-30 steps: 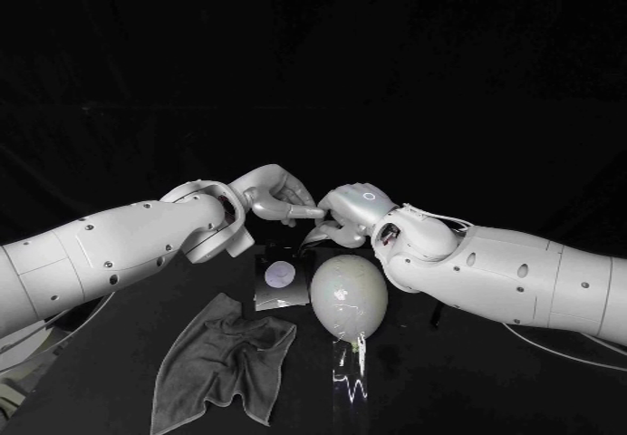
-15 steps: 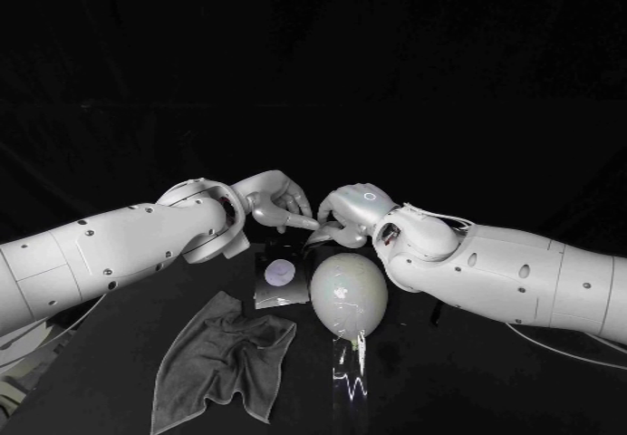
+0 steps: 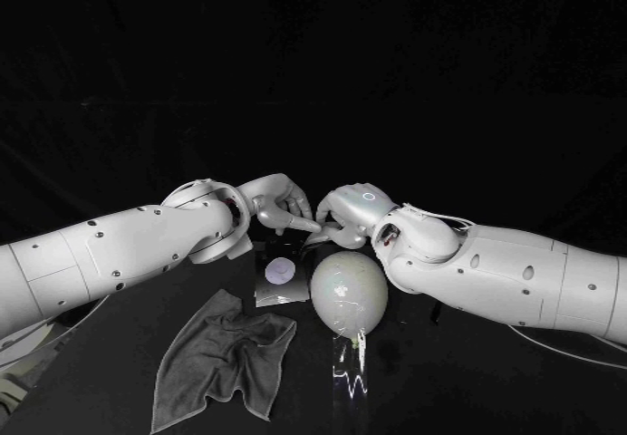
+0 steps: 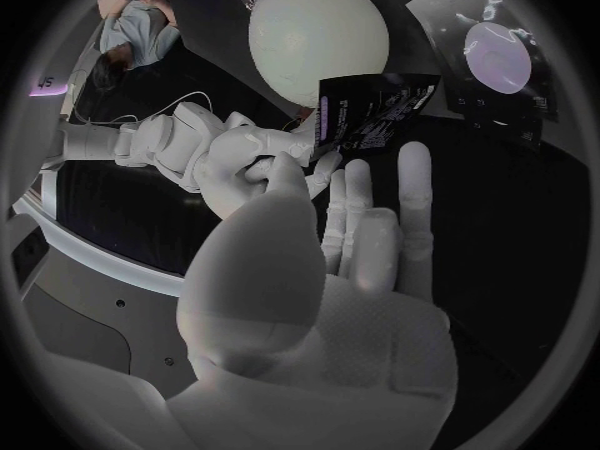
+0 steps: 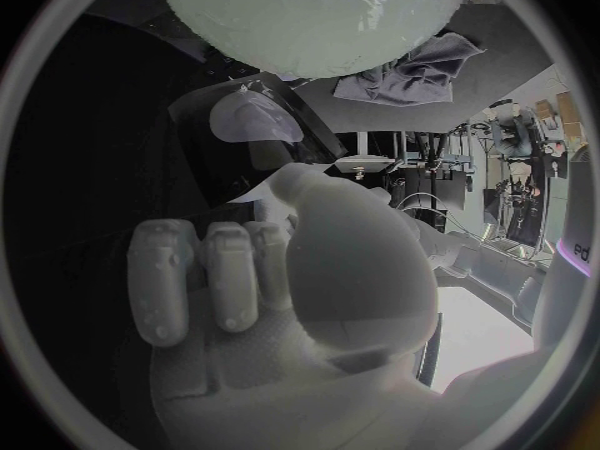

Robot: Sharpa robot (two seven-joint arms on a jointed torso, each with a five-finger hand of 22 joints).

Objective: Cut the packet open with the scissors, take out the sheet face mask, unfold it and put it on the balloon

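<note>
My right hand (image 3: pixel 345 214) pinches a small black packet (image 4: pixel 375 110) by one edge and holds it above the table behind the balloon; that hand (image 4: pixel 238 162) also shows in the left wrist view. My left hand (image 3: pixel 277 208) faces it, its fingers (image 4: pixel 375 220) partly curled, one bent in more than the others, with the tips just short of the packet's lower edge. The pale oval balloon (image 3: pixel 349 292) lies on the table below both hands. A second dark packet with a purple circle (image 3: pixel 278 276) lies flat to the balloon's left.
A crumpled grey cloth (image 3: pixel 222 362) lies at the front left of the black table. The balloon's clear tail (image 3: pixel 351 367) trails toward the front edge. In the right wrist view, the balloon (image 5: pixel 313 10) and cloth (image 5: pixel 413 75) lie beyond my curled fingers.
My left hand has sunk slightly and edged closer to the right hand. The right hand, balloon and table things have stayed put.
</note>
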